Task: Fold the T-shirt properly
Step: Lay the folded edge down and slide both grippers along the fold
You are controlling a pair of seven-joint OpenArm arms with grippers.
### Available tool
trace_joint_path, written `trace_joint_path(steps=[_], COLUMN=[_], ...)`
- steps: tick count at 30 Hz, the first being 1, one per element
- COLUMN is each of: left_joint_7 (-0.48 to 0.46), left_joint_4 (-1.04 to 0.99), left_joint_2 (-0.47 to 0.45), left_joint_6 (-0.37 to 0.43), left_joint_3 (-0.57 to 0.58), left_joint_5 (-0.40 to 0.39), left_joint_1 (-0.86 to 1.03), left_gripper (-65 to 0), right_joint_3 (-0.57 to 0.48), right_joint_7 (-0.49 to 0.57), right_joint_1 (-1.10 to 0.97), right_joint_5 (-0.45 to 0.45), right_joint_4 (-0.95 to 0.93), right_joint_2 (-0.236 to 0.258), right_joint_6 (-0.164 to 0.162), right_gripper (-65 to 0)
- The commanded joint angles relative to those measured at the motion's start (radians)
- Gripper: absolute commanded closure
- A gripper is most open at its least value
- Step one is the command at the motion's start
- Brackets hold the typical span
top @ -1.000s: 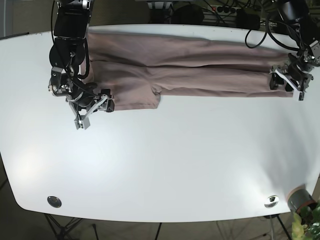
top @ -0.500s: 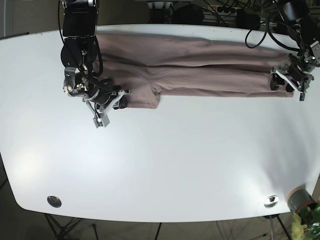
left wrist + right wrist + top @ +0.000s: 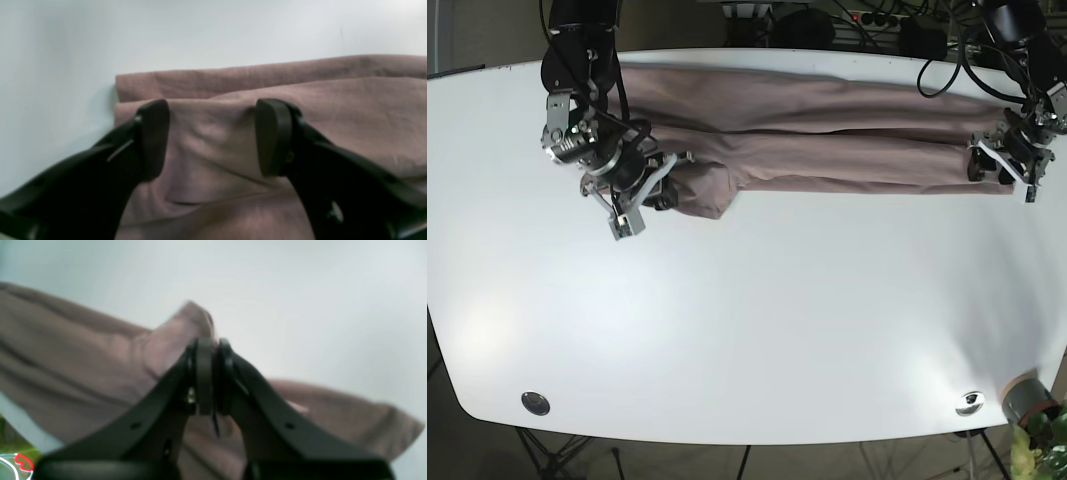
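Observation:
A dusty-pink T-shirt (image 3: 827, 130) lies stretched across the far side of the white table (image 3: 757, 320). In the base view my right gripper (image 3: 662, 190) sits at the shirt's left end, shut on a fold of the sleeve. The right wrist view shows the pinched fabric (image 3: 196, 320) sticking up past the closed right gripper (image 3: 208, 373). My left gripper (image 3: 1005, 165) is at the shirt's right end. In the left wrist view, the left gripper (image 3: 213, 136) stands open above the folded cloth edge (image 3: 200, 83), with one finger (image 3: 151, 140) on each side and nothing pinched.
Two round metal discs (image 3: 535, 403) (image 3: 970, 402) sit near the table's front corners. A pot with a plant (image 3: 1030, 402) stands off the front right corner. Dark cables (image 3: 877, 20) and gear run behind the far edge.
My right gripper has moved right and slightly toward the far edge, dragging the sleeve end inward so the shirt's left end bunches. The left gripper has stayed in place.

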Motion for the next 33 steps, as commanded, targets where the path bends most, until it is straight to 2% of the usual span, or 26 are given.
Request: trace_joint_path(steps=[1,4,8,12,20,25,26,28,30,33], left_joint_7=[-0.022,-0.022,-0.022,-0.022,-0.022,-0.022,-0.022,-0.022,-0.022,-0.022], left_joint_4=[0.015,0.015,0.015,0.015,0.015,0.015,0.015,0.015,0.017,0.017], left_joint_2=[-0.023,-0.023,-0.024,-0.027,-0.030,-0.047,-0.047,-0.047,-0.047,-0.049], left_joint_6=[-0.001,-0.001,-0.001,-0.001,-0.001,-0.001,-0.001,-0.001,-0.001,-0.001], left_joint_3=[-0.006,-0.006,-0.006,-0.006,-0.007,-0.004,-0.004,-0.004,-0.004,-0.003], left_joint_5=[-0.015,-0.015,-0.015,-0.015,-0.015,-0.015,-0.015,-0.015,-0.015,-0.015], left_joint_1=[-0.009,-0.009,-0.009,-0.009,-0.007,-0.009,-0.009,-0.009,-0.009,-0.010], left_gripper=[-37.8,-37.8,-37.8,-37.8,-37.8,-37.8,-37.8,-37.8,-37.8,-37.8], right_joint_3=[0.004,0.041,0.083,0.096,0.251,0.293,0.293,0.293,0.293,0.293], right_joint_7=[0.018,0.018,0.019,0.029,0.061,0.061,0.061,0.064,0.081,0.114], right_joint_1=[-0.033,-0.107,-0.170,-0.203,-0.266,-0.300,-0.303,-0.312,-0.321,-0.323], right_joint_5=[0.015,0.015,0.009,0.012,0.015,0.015,0.015,0.015,0.015,0.015], right_joint_4=[0.076,0.121,0.124,0.125,0.122,0.122,0.122,0.122,0.124,0.125], right_joint_2=[0.003,-0.003,-0.043,-0.048,-0.052,-0.052,-0.052,-0.052,-0.063,-0.084], right_joint_6=[0.001,0.001,0.001,0.001,0.004,0.004,0.003,0.003,0.003,0.003], right_gripper=[-2.1,-2.1,-2.1,-2.1,-2.1,-4.1,-5.9,-13.8,-26.5,-40.7])
